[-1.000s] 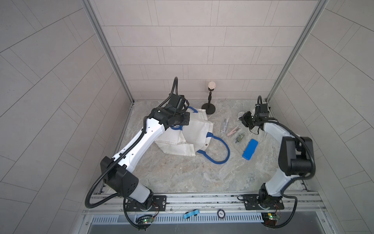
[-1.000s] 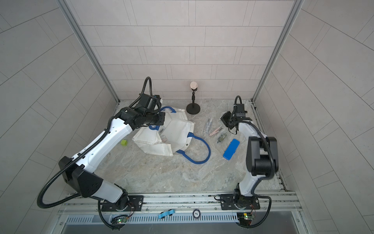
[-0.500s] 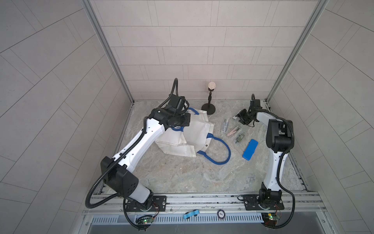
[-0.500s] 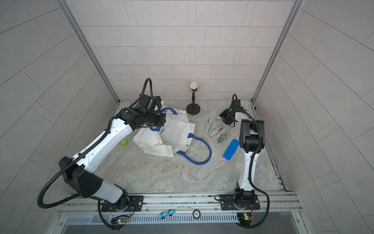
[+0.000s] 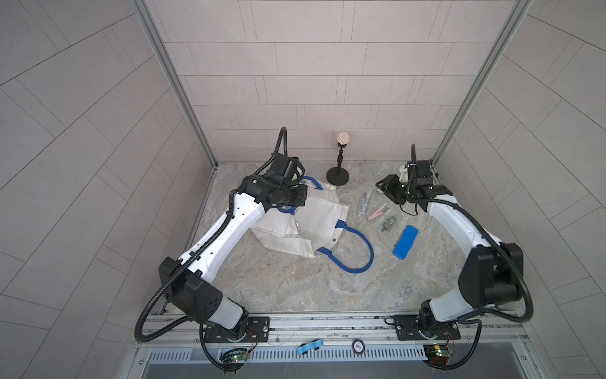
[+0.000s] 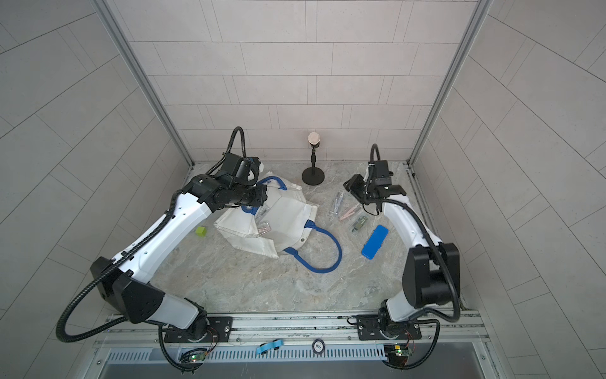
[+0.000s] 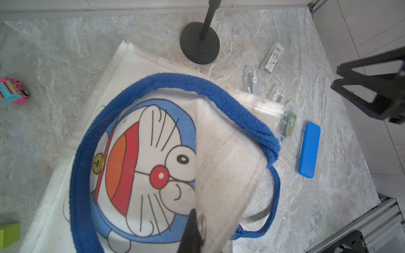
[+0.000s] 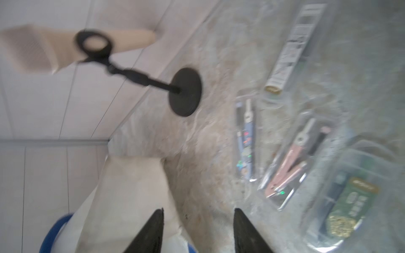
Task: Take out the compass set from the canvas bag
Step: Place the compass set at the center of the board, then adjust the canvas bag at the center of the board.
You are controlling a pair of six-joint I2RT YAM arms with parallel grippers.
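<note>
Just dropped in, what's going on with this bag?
The left gripper is shut on the rim of the canvas bag, holding one flap up. The right gripper hangs open and empty beside the bag. Several clear cases and a blue case lie on the table outside the bag.

The left arm (image 5: pixel 229 226) and right arm (image 5: pixel 459 223) are clad in white shells, joined by black housings. A black corrugated cable (image 5: pixel 144 315) is looped along each. Screws are seen on the black base plates (image 5: pixel 259 328). Green-lit circuit boards (image 5: pixel 234 358) are hung below. The right pincer (image 8: pixel 198 211) is fitted with black tapered fingers (image 8: pixel 153 230)
</note>
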